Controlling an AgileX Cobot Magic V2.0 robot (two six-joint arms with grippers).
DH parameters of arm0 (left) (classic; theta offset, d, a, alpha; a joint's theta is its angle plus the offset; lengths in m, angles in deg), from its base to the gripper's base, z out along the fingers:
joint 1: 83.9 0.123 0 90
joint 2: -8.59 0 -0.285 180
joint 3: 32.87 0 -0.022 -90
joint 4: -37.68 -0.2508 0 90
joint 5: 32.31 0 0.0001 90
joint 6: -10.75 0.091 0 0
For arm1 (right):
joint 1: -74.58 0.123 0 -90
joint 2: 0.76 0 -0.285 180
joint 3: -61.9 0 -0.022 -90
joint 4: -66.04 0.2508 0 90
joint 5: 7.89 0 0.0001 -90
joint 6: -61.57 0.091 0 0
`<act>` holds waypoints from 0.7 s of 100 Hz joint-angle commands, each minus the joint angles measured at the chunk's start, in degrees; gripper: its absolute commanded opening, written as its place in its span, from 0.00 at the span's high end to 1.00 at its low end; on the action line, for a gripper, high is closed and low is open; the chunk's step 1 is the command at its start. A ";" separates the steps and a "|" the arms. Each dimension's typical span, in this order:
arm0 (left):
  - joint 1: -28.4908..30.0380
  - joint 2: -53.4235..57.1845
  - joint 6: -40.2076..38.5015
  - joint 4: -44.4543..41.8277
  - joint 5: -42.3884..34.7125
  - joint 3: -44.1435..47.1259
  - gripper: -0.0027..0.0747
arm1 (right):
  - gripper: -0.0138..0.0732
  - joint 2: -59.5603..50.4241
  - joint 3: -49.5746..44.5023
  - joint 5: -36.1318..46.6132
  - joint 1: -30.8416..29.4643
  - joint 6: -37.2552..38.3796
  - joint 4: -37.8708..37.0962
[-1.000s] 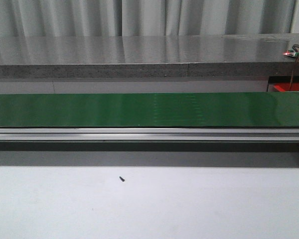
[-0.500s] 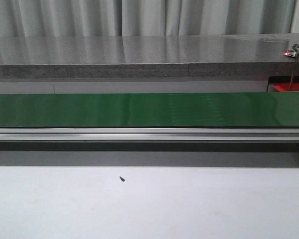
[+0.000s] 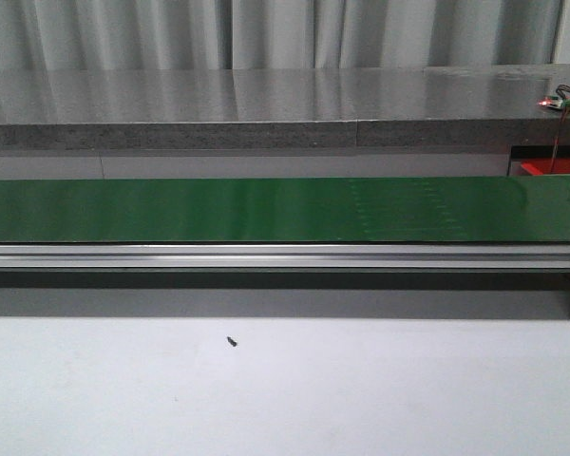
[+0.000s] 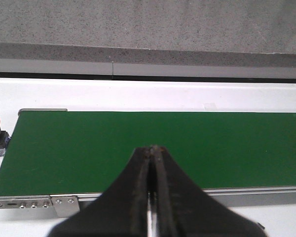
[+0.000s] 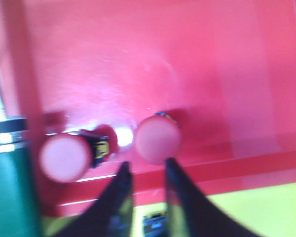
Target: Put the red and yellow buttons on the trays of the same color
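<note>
Right gripper (image 5: 145, 180) over the red tray (image 5: 138, 54), jaws parted and holding nothing.

Two red buttons (image 5: 158, 139) (image 5: 65, 157) lie near the tray's edge bordering the yellow tray (image 5: 256, 212). Left gripper (image 4: 153, 163) hangs clenched over the bare green belt (image 4: 187, 143). Judged best: lift straight clear without nudging either button.
</note>
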 commanded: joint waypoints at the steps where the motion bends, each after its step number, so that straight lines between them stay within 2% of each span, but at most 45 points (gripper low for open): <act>1: -0.61 0.28 0.00 0.84 -4.30 -1.64 0.99 | 0.87 -5.61 1.29 0.73 0.27 -0.19 2.53; 5: -0.61 0.28 0.00 0.84 -4.30 -1.64 0.99 | 0.93 -6.80 0.86 0.78 0.74 -0.19 3.01; 24: -0.61 0.28 0.00 0.84 -4.30 -1.64 0.99 | 0.92 -14.36 -4.54 3.03 4.49 -0.19 3.33; 70: -0.61 0.28 0.00 0.97 -3.80 -1.64 0.99 | 0.92 -40.13 -31.09 19.70 13.65 -1.20 3.33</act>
